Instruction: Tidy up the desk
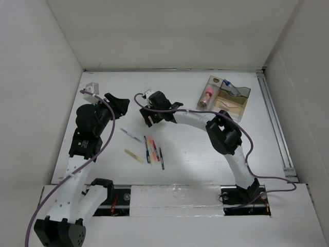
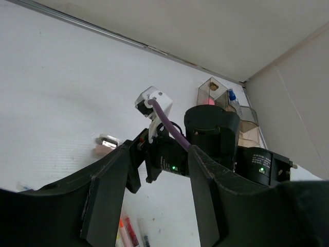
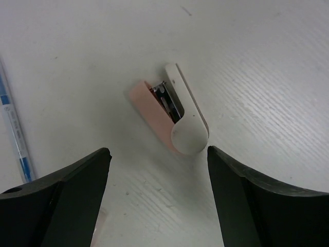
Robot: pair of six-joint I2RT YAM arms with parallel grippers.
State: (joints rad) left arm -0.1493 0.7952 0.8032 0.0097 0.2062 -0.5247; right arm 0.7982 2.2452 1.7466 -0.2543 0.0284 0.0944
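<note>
A small pink and white stapler (image 3: 170,117) lies flat on the white desk (image 1: 190,154). My right gripper (image 3: 158,154) hangs open just short of it, and the stapler's rounded end sits close to the right fingertip. From above, that gripper (image 1: 147,116) covers the stapler. In the left wrist view the stapler (image 2: 106,143) shows beyond the left finger. My left gripper (image 2: 157,206) is open and empty, raised at the left (image 1: 119,106) and facing the right arm's wrist. Several pens (image 1: 148,150) lie side by side near the front.
A clear compartment tray (image 1: 241,105) stands at the back right, holding a pink-capped tube (image 1: 207,96) and a blue and white item (image 1: 231,87). A metal rail (image 1: 272,116) runs along the right edge. One blue pen (image 3: 13,128) lies left of the right gripper. White walls enclose the desk.
</note>
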